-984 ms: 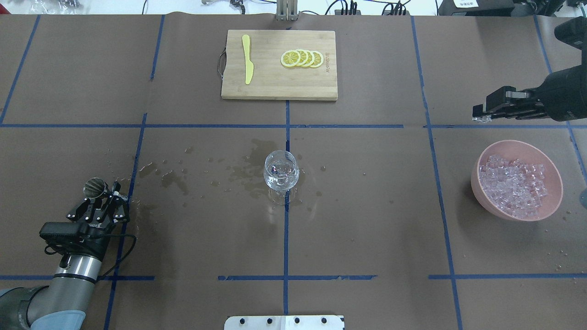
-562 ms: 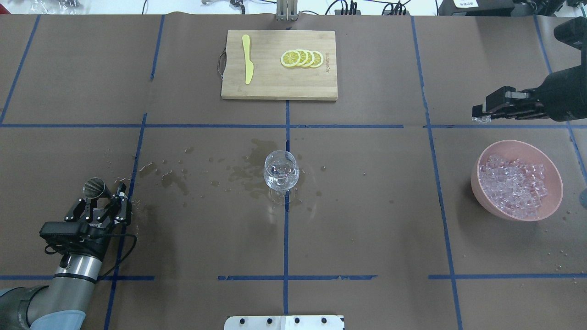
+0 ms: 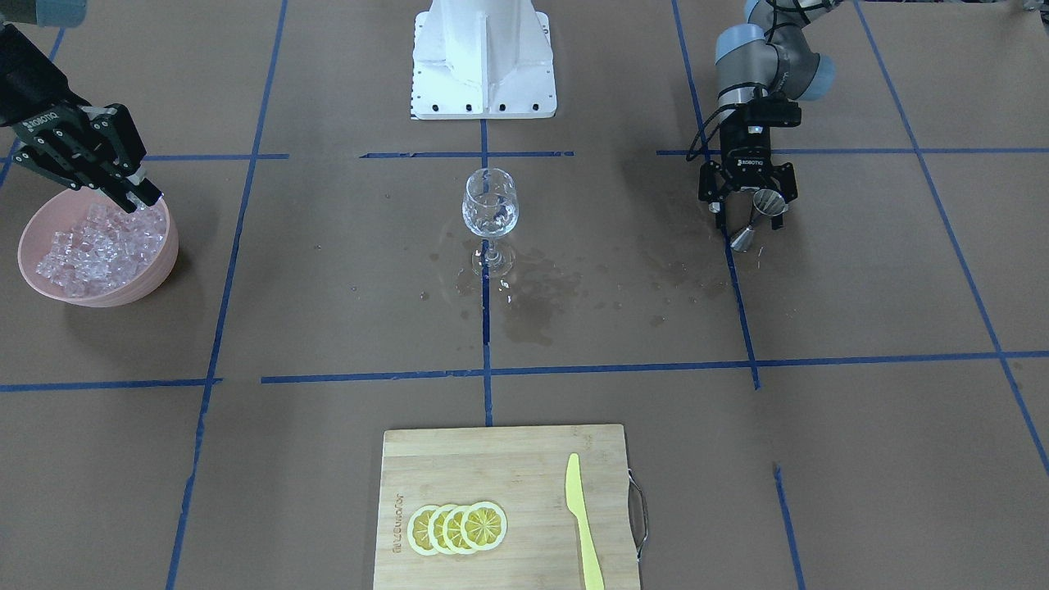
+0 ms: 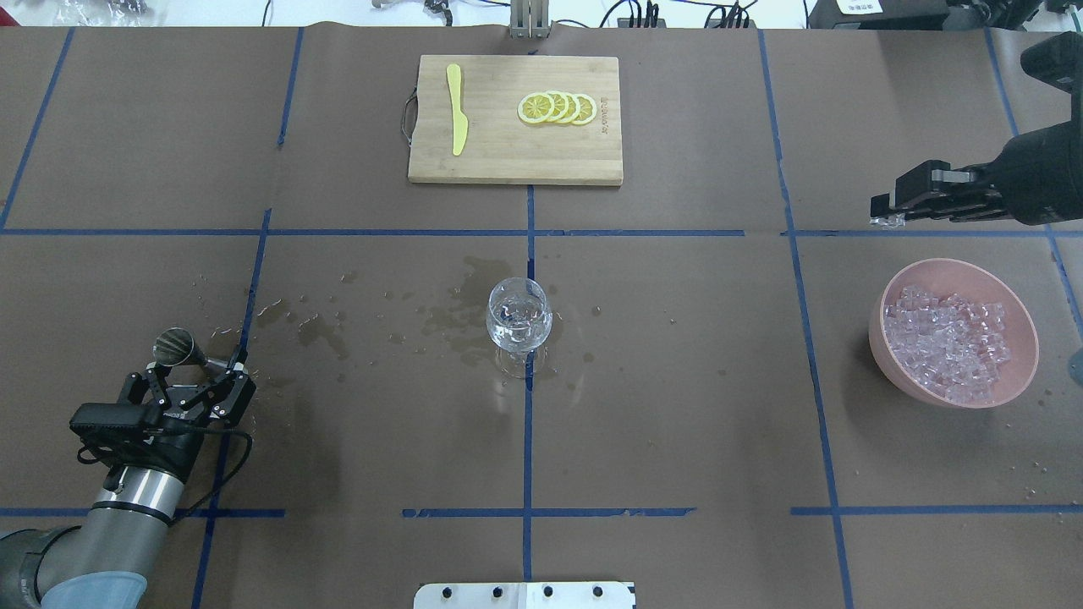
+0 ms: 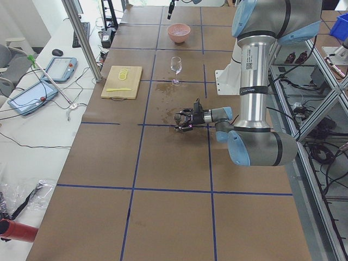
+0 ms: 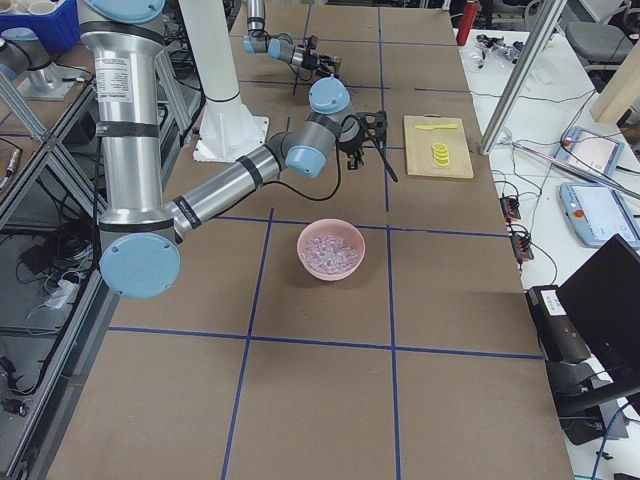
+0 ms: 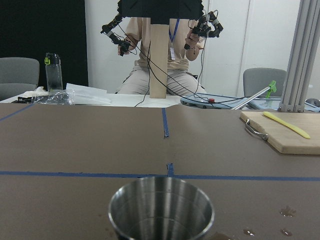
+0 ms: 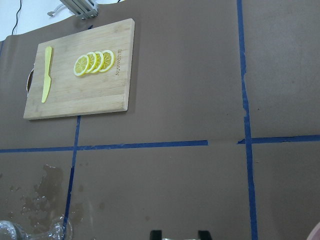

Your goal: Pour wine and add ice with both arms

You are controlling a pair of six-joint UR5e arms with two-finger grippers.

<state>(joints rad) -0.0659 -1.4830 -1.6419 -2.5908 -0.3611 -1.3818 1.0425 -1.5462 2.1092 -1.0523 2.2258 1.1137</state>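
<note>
Right jaws pinch one cube (image 4: 887,221); clear, glassy.

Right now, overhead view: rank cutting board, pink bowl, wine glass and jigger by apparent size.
1. cutting board: largest, clearly.
2. pink bowl: smaller than the board, far bigger than the glass.
3. wine glass: it stands tall, so it is nearer the camera, yet it still looks smaller than the bowl.
4. jigger: smallest.
</note>
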